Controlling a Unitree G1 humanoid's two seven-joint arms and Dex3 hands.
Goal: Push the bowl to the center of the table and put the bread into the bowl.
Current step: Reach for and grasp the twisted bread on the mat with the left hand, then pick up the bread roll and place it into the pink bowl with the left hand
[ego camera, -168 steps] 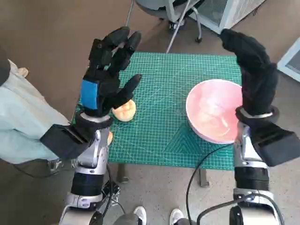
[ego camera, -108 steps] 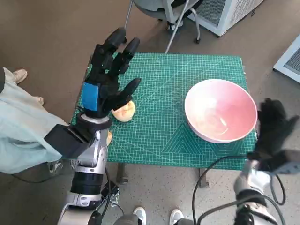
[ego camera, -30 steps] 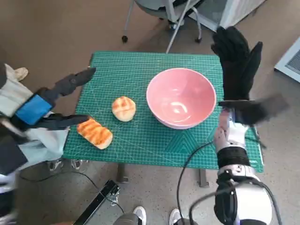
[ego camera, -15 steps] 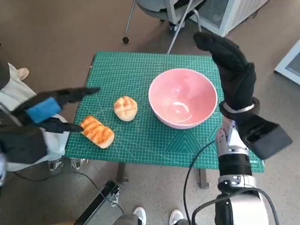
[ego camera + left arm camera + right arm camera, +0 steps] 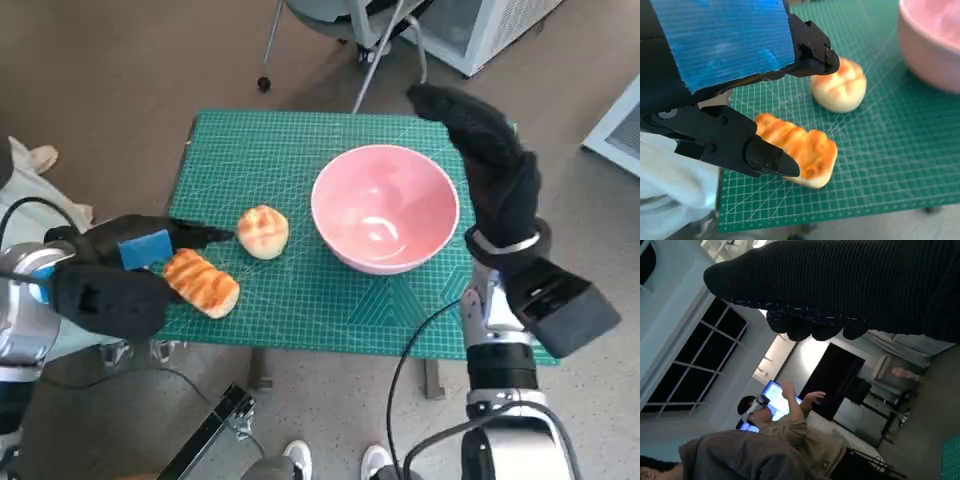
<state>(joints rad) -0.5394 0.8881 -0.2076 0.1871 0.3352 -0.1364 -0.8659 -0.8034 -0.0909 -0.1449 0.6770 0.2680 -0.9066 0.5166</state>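
Observation:
A pink bowl (image 5: 385,208) stands near the middle of the green cutting-mat table (image 5: 300,140). A round bun (image 5: 263,231) lies just left of it. A long striped bread (image 5: 202,283) lies near the table's front left edge. My left hand (image 5: 120,272) hovers low at that edge with its fingers apart, holding nothing. In the left wrist view one finger (image 5: 810,50) reaches over toward the round bun (image 5: 840,89), and the thumb (image 5: 757,152) lies beside the long bread (image 5: 800,152). My right hand (image 5: 492,165) is raised by the bowl's right rim, fingers extended and empty.
A chair base (image 5: 372,35) and a white cabinet (image 5: 500,20) stand beyond the table. A person's pale clothing (image 5: 30,210) is close at the left. A black cable (image 5: 420,340) hangs off the front edge. The right wrist view shows a person (image 5: 765,440) in a headset.
The bowl has gone from the table's right side to near its middle. My left hand has dropped from high over the bun to the long bread. My right hand stays raised by the bowl.

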